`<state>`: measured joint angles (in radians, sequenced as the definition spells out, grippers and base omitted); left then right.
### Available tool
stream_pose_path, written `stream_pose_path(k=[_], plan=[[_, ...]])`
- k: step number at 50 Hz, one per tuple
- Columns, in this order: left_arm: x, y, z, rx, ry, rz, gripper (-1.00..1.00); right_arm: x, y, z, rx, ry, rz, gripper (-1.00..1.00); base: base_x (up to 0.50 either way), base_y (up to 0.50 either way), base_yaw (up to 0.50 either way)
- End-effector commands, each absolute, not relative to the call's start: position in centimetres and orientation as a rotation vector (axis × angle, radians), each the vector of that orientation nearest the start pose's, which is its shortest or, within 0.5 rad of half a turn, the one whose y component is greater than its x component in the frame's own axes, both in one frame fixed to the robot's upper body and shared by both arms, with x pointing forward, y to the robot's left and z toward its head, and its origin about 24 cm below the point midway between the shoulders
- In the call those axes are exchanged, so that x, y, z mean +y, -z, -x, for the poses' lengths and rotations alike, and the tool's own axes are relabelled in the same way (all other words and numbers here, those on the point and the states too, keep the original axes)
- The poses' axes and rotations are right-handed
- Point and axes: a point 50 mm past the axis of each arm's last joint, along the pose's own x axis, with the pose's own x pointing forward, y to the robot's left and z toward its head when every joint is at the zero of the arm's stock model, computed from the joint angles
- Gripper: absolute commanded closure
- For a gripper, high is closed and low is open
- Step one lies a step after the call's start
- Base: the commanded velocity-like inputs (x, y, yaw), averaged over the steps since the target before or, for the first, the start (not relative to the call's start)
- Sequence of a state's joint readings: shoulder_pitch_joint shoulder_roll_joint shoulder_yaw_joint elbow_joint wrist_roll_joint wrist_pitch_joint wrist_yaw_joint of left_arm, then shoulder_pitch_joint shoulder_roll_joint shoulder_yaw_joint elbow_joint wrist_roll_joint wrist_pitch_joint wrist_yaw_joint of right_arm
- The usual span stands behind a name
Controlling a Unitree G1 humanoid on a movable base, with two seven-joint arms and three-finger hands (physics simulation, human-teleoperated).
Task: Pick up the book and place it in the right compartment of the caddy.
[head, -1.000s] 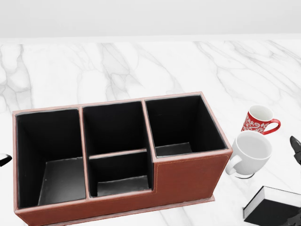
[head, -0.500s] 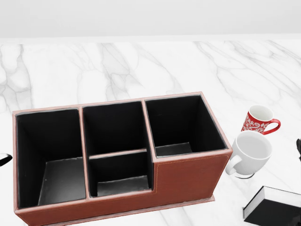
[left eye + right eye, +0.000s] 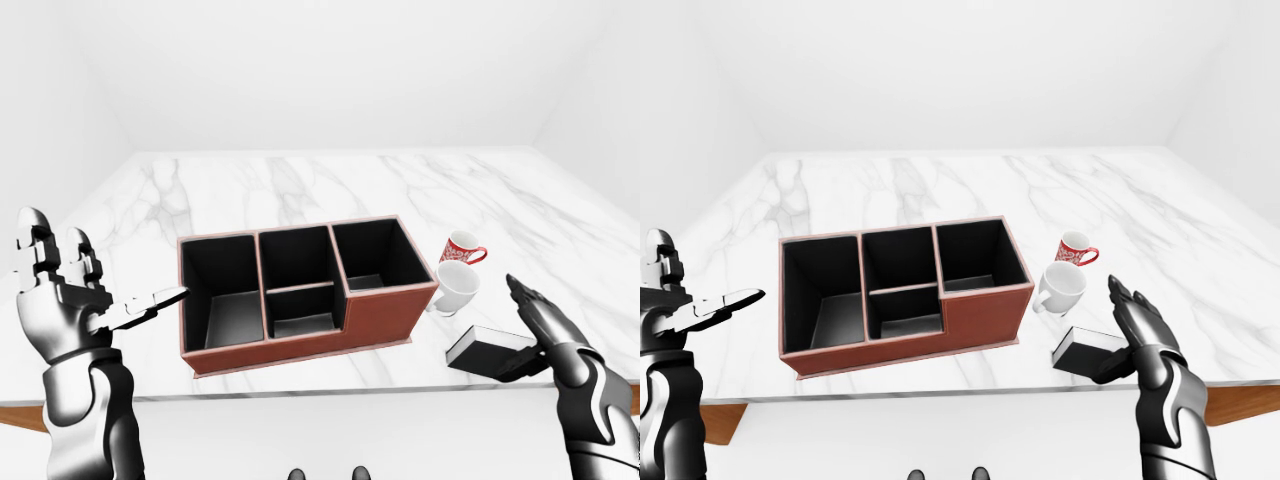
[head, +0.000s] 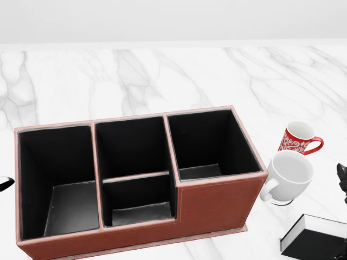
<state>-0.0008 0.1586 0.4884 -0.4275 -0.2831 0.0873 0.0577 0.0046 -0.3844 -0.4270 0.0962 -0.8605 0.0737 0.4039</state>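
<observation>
Book (image 3: 490, 352) is standing on edge on the marble table (image 3: 300, 190), right of the caddy (image 3: 300, 290). Right hand (image 3: 1137, 322) is hovering just over it, fingers spread, gripping nothing.

Book (image 3: 487, 351), dark cover with pale page edge, standing on edge on white marble near its lower edge, right of the caddy (image 3: 385, 312) and apart from it; caddy reddish-brown, black-lined, upright, its right compartment (image 4: 209, 142) open and empty
</observation>
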Motion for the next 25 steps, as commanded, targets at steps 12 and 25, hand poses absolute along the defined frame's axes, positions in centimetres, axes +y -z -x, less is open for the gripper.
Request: stream_pose_path(k=[12,25], plan=[[27.5,-15.0,-21.2,-0.423,-0.431,0.046,-1.00,-32.3,-2.0,-23.2,0.574,0.061,1.110,-1.00,0.00,0.00,0.00],[27.4,-14.9,-21.2,-0.418,-0.431,0.046,-1.00,-32.2,-1.2,-23.3,0.583,0.045,1.100,1.00,0.00,0.00,0.00]])
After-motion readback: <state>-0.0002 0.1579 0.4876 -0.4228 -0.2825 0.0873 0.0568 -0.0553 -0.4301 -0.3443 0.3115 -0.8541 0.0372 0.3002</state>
